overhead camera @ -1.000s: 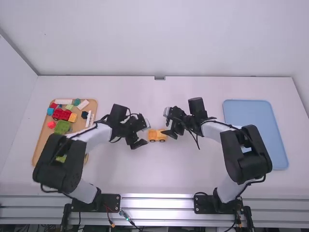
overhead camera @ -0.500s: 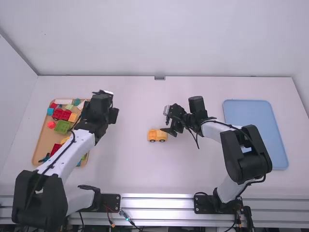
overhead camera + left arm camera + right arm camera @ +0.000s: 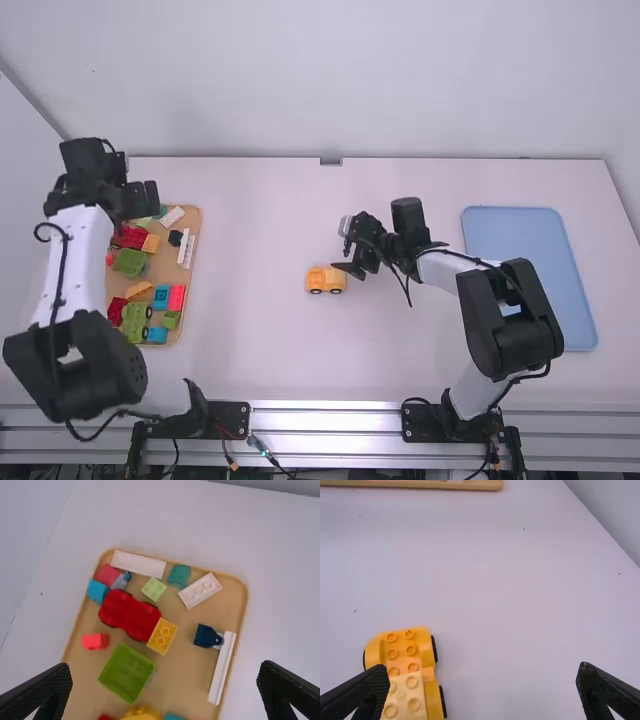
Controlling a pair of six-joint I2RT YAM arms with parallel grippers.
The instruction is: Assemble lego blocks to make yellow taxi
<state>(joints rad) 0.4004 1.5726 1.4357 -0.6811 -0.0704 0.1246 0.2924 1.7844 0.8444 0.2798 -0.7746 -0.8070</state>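
Seen from the high view, the little yellow taxi (image 3: 326, 281) is parked upright near the middle of the counter (image 3: 250, 350), dark wheels down along its side. From it, the tan tray (image 3: 165, 266) full of loose blocks is found at nine o'clock and the blue tray (image 3: 535, 260) at three. The left gripper (image 3: 146, 197) is held around ten o'clock, by the tan tray, and the right gripper (image 3: 356, 268) at about two, just beside the taxi.

In the left wrist view, the left gripper (image 3: 165, 675) is spread wide. Among the tray's blocks, a studded yellow brick (image 3: 162, 636) is seen right up against a red car base (image 3: 129, 614).

As for the right wrist view, the right gripper (image 3: 483, 675) is wide apart too. The taxi's orange-yellow base is topped at one end with a paler, creamy yellow studded block (image 3: 405, 700), partly covered by a finger; studs are left showing at the other end, and black wheels are fitted along the sides.
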